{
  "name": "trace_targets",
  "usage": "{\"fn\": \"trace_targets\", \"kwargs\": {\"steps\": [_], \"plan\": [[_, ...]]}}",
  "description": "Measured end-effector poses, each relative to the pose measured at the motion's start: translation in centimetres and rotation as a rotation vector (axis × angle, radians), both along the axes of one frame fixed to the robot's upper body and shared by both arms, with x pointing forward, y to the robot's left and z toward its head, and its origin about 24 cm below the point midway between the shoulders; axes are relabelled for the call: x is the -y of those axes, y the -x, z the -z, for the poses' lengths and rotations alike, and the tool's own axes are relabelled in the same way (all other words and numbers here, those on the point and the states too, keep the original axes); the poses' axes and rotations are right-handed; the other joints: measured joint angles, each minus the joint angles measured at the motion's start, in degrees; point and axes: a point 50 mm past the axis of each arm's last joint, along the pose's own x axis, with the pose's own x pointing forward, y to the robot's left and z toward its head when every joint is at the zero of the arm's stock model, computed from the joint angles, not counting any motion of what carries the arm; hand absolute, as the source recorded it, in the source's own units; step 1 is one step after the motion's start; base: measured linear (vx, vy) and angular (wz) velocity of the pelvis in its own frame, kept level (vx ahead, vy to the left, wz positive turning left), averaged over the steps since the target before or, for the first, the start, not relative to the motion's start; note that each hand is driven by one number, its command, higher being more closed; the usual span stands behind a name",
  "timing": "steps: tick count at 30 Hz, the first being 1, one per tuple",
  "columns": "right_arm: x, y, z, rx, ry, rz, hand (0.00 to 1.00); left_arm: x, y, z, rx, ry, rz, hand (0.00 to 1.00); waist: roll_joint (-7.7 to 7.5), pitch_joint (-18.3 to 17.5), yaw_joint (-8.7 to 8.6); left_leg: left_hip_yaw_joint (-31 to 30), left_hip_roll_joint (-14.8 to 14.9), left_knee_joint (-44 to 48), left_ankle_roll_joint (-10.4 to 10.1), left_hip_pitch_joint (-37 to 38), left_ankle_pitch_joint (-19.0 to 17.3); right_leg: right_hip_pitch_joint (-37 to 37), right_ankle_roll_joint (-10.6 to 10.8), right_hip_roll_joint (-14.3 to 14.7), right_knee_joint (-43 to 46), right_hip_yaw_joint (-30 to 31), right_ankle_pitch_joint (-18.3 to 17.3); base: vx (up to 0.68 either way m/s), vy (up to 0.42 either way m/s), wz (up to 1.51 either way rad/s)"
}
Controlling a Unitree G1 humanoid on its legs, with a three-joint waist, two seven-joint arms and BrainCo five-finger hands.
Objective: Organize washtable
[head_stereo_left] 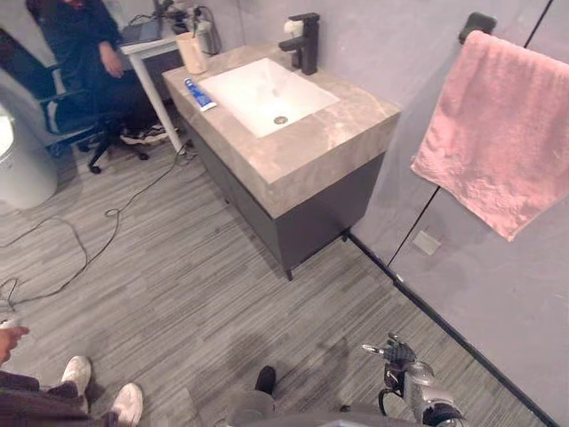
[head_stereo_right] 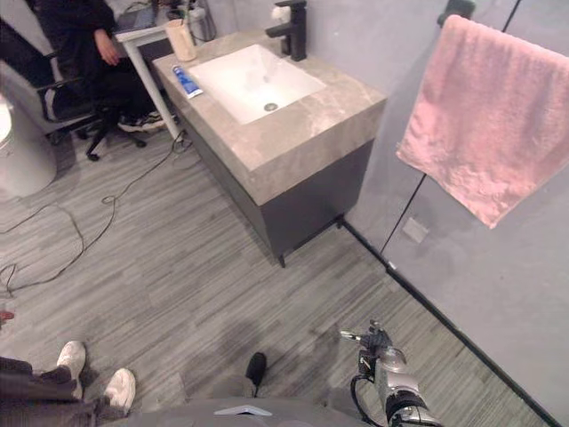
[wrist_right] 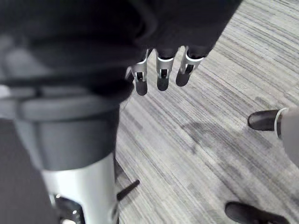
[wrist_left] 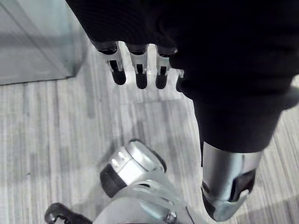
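The washtable [head_stereo_left: 329, 133] has a beige marble top on a dark cabinet against the grey wall. Set into it are a white sink [head_stereo_left: 258, 89] and a black faucet [head_stereo_left: 307, 40]. A blue toothpaste tube [head_stereo_left: 200, 93] lies on the top left of the sink. A beige cup [head_stereo_left: 191, 52] stands at the far corner. A pink towel [head_stereo_left: 498, 133] hangs from a wall bar on the right. My right hand [head_stereo_left: 398, 354] hangs low over the floor, well short of the washtable, its fingers [wrist_right: 161, 77] straight and empty. My left hand [wrist_left: 140, 77] also hangs over the floor, relaxed and empty.
A person [head_stereo_left: 84, 44] sits in an office chair by a white desk [head_stereo_left: 147, 44] beyond the washtable. Another person's white shoes [head_stereo_left: 98, 387] stand at the lower left. A white toilet [head_stereo_left: 18, 160] is at far left. Thin cables [head_stereo_left: 89, 240] trail across the wooden floor.
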Motion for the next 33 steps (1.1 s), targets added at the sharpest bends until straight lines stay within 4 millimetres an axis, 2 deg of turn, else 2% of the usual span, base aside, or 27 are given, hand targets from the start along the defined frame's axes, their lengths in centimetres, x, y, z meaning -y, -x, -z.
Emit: {"fn": "trace_targets", "kwargs": {"steps": [1,2,3,4,5,6,7,8,9,10,11,12,14,16,17,20,24,25,26,27,28,29,30,31,32,33], "plan": [[0.0,0.1,0.1,-0.006,0.009,-0.017,0.0,0.2,-0.2,0.0,0.006,0.005,0.005,0.0,0.62,0.53,0.02,0.01,0.71,-0.3,0.19,-0.85,-0.17,0.04,-0.56,0.71,-0.25,-1.17,0.35,-0.17,-0.067,0.82],[0.0,0.8,0.5,-0.035,0.005,-0.006,0.0,0.6,-0.5,0.1,0.01,0.013,0.01,0.0,1.35,1.28,0.01,0.65,1.53,-3.43,2.75,-0.72,-2.61,0.75,-2.19,1.13,-2.14,-2.89,1.88,-0.15,-0.073,1.04],[0.0,1.2,0.7,-0.048,-0.003,0.015,0.0,0.4,-0.8,0.0,0.017,0.007,0.009,0.0,-0.35,1.74,-0.15,2.84,1.37,-4.45,3.73,-0.61,-5.55,0.96,-3.16,-0.33,-4.57,-3.81,3.39,-0.1,-0.067,1.01],[0.0,1.3,0.7,-0.047,-0.009,0.037,0.0,-0.2,-1.1,-0.1,0.029,-0.007,0.001,0.0,-1.14,2.28,-0.15,4.98,0.65,-2.33,4.5,-1.71,-6.0,0.97,-3.38,-1.61,-5.1,-5.02,3.85,0.03,-0.056,0.9],[0.4,1.8,0.8,-0.053,-0.013,0.086,0.0,-0.3,-1.2,-0.2,0.034,-0.01,-0.02,0.0,-1.74,2.74,-0.07,8.32,-1.68,9.57,4.44,-4.67,-5.72,0.8,-2.5,-4.15,-4.93,-7.29,5.06,0.12,-0.051,0.73],[0.7,2.3,1.0,-0.063,-0.009,0.103,0.0,-0.2,-1.1,-0.1,0.032,-0.009,-0.025,0.0,-1.64,2.69,-0.18,9.02,-2.26,14.08,4.51,-4.91,-5.98,0.92,-2.4,-4.83,-4.62,-8.27,5.19,0.25,-0.034,0.75],[1.1,3.1,1.2,-0.08,-0.005,0.124,0.0,-0.2,-0.9,-0.1,0.027,-0.008,-0.032,0.0,-1.46,2.57,-0.26,10.48,-2.3,19.29,4.53,-4.28,-6.92,1.29,-2.35,-5.56,-4.25,-9.61,5.21,0.34,-0.012,0.73],[1.3,4.2,1.5,-0.103,-0.003,0.148,0.0,-0.3,-0.8,-0.1,0.025,-0.01,-0.041,0.0,-1.42,2.54,-0.68,12.46,-1.47,23.48,4.29,-2.58,-9.51,2.05,-2.26,-6.38,-4.15,-11.93,5.26,0.38,0.01,1.11],[1.5,5.0,1.7,-0.119,-0.007,0.184,0.0,-0.5,-1.2,-0.2,0.038,-0.015,-0.047,0.0,-1.59,2.45,-1.35,14.84,-0.09,24.03,4.17,-1.02,-11.67,2.51,-1.8,-7.55,-4.19,-14.92,5.53,0.3,0.037,1.2],[1.7,5.6,1.9,-0.129,-0.007,0.207,0.0,-0.5,-1.5,-0.2,0.044,-0.015,-0.047,0.0,-1.58,2.45,-1.71,16.25,0.75,23.37,4.03,-0.15,-12.07,2.77,-1.42,-8.03,-4.35,-16.12,5.75,0.18,0.109,1.27],[2.3,6.9,2.1,-0.156,-0.003,0.259,0.0,-0.4,-1.8,-0.2,0.047,-0.015,-0.04,0.0,-1.14,2.16,-1.85,17.76,1.31,18.4,3.33,1.77,-12.47,3.0,-0.08,-8.58,-5.04,-17.9,6.28,0.09,0.203,1.04],[2.8,7.7,2.3,-0.176,-0.008,0.312,0.0,-0.2,-1.9,-0.2,0.046,-0.013,-0.02,0.0,-0.3,1.16,-1.84,17.18,0.39,10.8,3.16,4.11,-12.42,3.02,1.56,-8.09,-6.86,-18.53,7.05,0.05,0.236,0.89],[1.6,8.6,2.9,-0.219,-0.052,0.34,0.0,-1.0,-1.9,-0.3,0.041,-0.034,0.001,0.0,-2.51,0.09,-1.98,15.12,-2.2,3.24,3.99,5.45,-7.67,4.1,2.56,-8.13,-11.31,-17.76,8.18,0.02,0.182,0.73],[1.2,9.5,3.2,-0.25,-0.075,0.381,0.0,-1.5,-1.9,-0.4,0.035,-0.048,0.02,0.0,-3.69,-0.71,-2.72,12.57,-4.21,0.41,5.09,6.5,-5.82,6.02,2.92,-8.69,-14.01,-17.51,9.78,0.03,0.146,0.77],[1.2,9.8,3.3,-0.258,-0.075,0.382,0.0,-1.4,-1.8,-0.4,0.032,-0.047,0.032,0.0,-3.74,-0.85,-2.47,12.15,-5.24,-0.51,5.64,7.45,-5.37,6.76,3.47,-9.44,-14.46,-17.34,10.12,0.04,0.137,0.49],[1.0,9.2,3.2,-0.249,-0.077,0.369,0.0,-1.5,-1.8,-0.4,0.035,-0.05,0.038,0.0,-3.92,-2.33,-1.49,12.09,-6.84,-1.94,6.61,8.0,-4.73,7.3,4.08,-10.28,-16.02,-16.37,11.02,0.04,0.1,0.08],[0.5,7.4,3.0,-0.213,-0.088,0.347,0.0,-1.7,-1.8,-0.4,0.033,-0.054,0.04,0.0,-4.16,-2.44,-1.39,11.68,-8.79,-0.75,7.77,6.9,-5.49,6.83,5.45,-11.8,-15.61,-15.81,10.91,0.04,0.093,0.06],[0.2,7.1,2.9,-0.202,-0.098,0.357,0.0,-1.7,-1.9,-0.5,0.035,-0.054,0.04,0.0,-4.79,-1.77,-1.54,11.04,-9.78,1.91,8.8,5.55,-7.41,6.79,6.46,-13.02,-14.14,-16.52,9.84,0.03,0.081,0.31],[0.2,7.2,3.0,-0.194,-0.119,0.393,0.0,-1.7,-1.9,-0.5,0.037,-0.054,0.037,0.0,-4.79,-1.67,-1.53,10.64,-10.5,3.56,9.23,4.62,-8.7,6.83,6.97,-13.88,-12.78,-17.32,8.86,0.08,0.123,0.63],[-0.1,7.7,3.1,-0.174,-0.176,0.505,0.0,-1.7,-2.0,-0.5,0.041,-0.053,0.021,0.0,-5.19,-1.61,-1.4,9.59,-12.36,8.31,10.31,3.25,-11.63,6.93,8.64,-16.35,-8.76,-18.2,5.78,0.1,0.084,0.6],[0.0,7.8,3.1,-0.166,-0.185,0.532,0.0,-1.8,-1.9,-0.5,0.042,-0.053,0.019,0.0,-5.45,-1.55,-1.31,9.14,-12.88,9.63,10.71,3.16,-12.64,7.15,8.14,-17.43,-6.62,-18.53,5.38,0.18,0.067,0.67],[0.1,8.1,3.0,-0.139,-0.203,0.584,0.0,-1.3,-2.0,-0.4,0.047,-0.036,-0.009,0.0,-5.16,-1.1,-1.18,7.89,-13.55,11.61,11.65,3.54,-14.35,4.81,4.4,-19.32,2.8,-17.71,5.04,0.21,0.058,0.46],[0.5,7.4,2.5,-0.073,-0.195,0.607,0.0,-0.9,-2.0,-0.3,0.054,-0.025,-0.043,0.0,-4.11,-0.78,-1.56,6.69,-12.7,12.23,12.67,4.88,-15.14,-2.3,0.39,-19.38,16.3,-12.81,6.83,0.24,0.061,0.39],[0.5,7.2,2.4,-0.056,-0.205,0.626,0.0,-1.0,-2.1,-0.3,0.057,-0.026,-0.056,0.0,-3.25,-0.29,-1.66,6.07,-11.98,12.28,13.0,5.77,-15.57,-4.96,0.52,-17.82,20.61,-10.19,5.98,0.16,0.015,0.29],[0.3,7.2,2.5,-0.048,-0.216,0.645,0.0,-1.1,-2.3,-0.4,0.063,-0.03,-0.064,0.0,-3.55,-0.16,-1.7,4.97,-10.21,12.12,13.16,7.17,-16.31,-8.52,1.31,-13.26,23.77,-8.27,3.62,0.04,-0.063,0.19],[0.0,7.3,2.5,-0.053,-0.223,0.652,0.0,-1.3,-2.5,-0.4,0.069,-0.035,-0.067,0.0,-4.21,-0.01,-1.71,4.64,-9.52,11.81,13.03,7.86,-16.72,-9.87,1.49,-11.25,23.17,-8.27,3.17,-0.02,-0.119,0.24]]}}
